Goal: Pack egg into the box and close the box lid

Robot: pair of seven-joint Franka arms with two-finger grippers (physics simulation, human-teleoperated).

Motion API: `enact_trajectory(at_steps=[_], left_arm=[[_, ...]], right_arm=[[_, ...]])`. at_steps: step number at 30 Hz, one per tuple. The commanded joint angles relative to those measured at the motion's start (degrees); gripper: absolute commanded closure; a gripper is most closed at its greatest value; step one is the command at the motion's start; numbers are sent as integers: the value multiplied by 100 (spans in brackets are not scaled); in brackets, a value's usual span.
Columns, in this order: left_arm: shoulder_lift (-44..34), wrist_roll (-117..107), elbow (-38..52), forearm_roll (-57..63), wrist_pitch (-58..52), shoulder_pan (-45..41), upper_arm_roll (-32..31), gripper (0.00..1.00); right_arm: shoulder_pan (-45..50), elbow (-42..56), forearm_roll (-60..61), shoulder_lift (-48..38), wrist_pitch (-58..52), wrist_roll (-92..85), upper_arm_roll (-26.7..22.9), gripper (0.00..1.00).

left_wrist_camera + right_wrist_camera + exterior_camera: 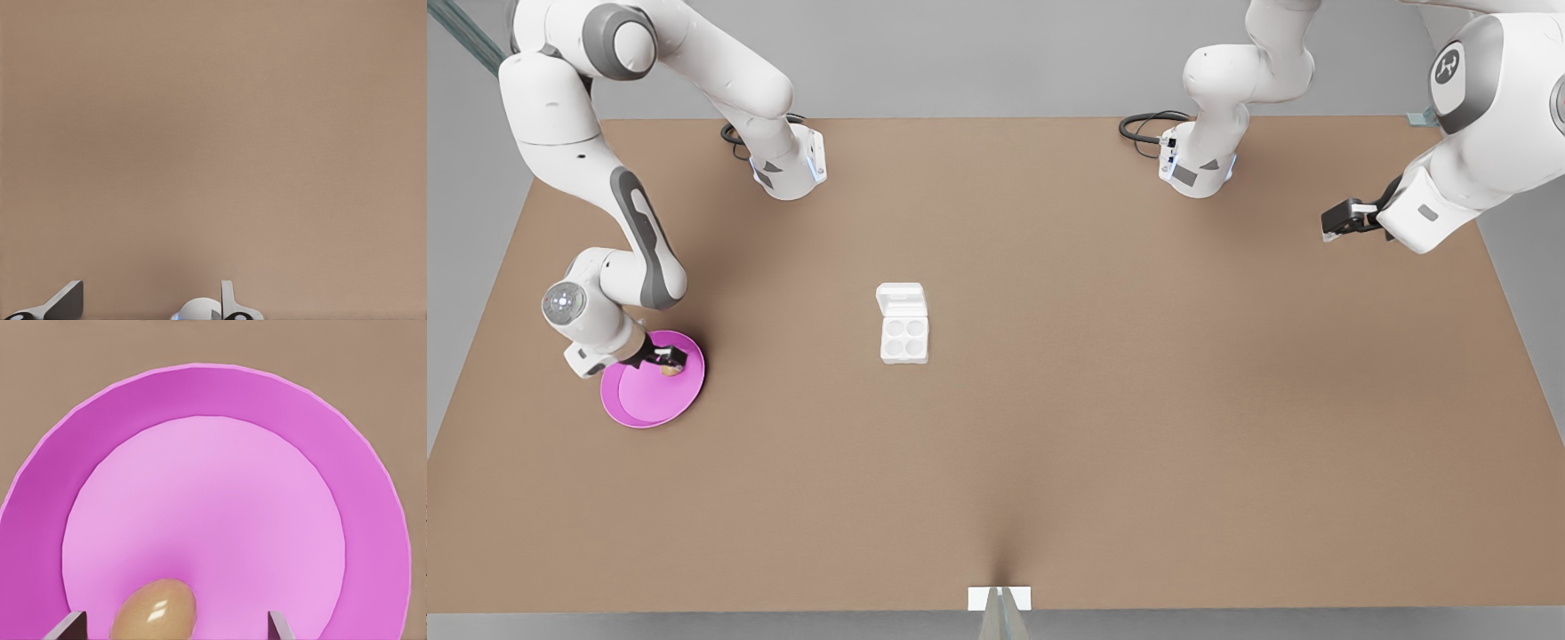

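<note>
Right wrist view: your right gripper [177,625] straddles the egg [157,610] on the pink plate [373,520], fingers spread wide, gripping nothing.
The box [903,336] sits lid-open, 4 cups free, ready for loading; your left gripper [1336,220] waits high, fingers apart, empty.

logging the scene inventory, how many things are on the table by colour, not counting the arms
white: 1, the box with its box lid open
pink: 1, the plate
tan-brown: 1, the egg on the plate, between the open fingers of the right claw
total: 3
</note>
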Motion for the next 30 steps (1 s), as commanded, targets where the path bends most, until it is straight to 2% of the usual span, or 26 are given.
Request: enact_trajectory(at_steps=[1, 6, 18, 19, 22, 23, 27, 28, 29, 30], left_arm=[[-5, 39, 2, 3, 4, -348, 0, 0], [-5, 39, 2, 3, -5, -348, 0, 0], [-14, 48, -7, 11, -22, -339, 0, 0], [-5, 48, 2, 82, -40, -357, -8, 0], [-5, 48, 2, 117, -31, -357, -8, 0], [-5, 48, 2, 117, -31, -365, -17, 0], [-5, 48, 2, 117, -40, -357, -17, 0], [-5, 48, 11, 117, -31, -357, -17, 0], [-14, 48, 11, 117, -40, -357, -8, 0], [-6, 48, 2, 117, -31, -365, -8, 0]], right_arm=[[-47, -9, -65, 54, 493, -222, 1, 0], [-91, -97, 163, 133, 502, -28, 230, 0], [-337, -220, 163, 326, 687, -72, 238, 0], [-337, -229, 163, 335, 687, -81, 230, 14], [-345, -229, 172, 335, 678, -81, 256, 30], [-565, -238, 181, 326, 669, -81, 485, 33], [-626, -448, 181, 221, 678, -81, 537, 35], [-697, -466, 181, 221, 678, -81, 616, 38], [-715, -466, 181, 221, 678, -90, 643, 51], [-715, -466, 181, 221, 678, -90, 643, 54]])
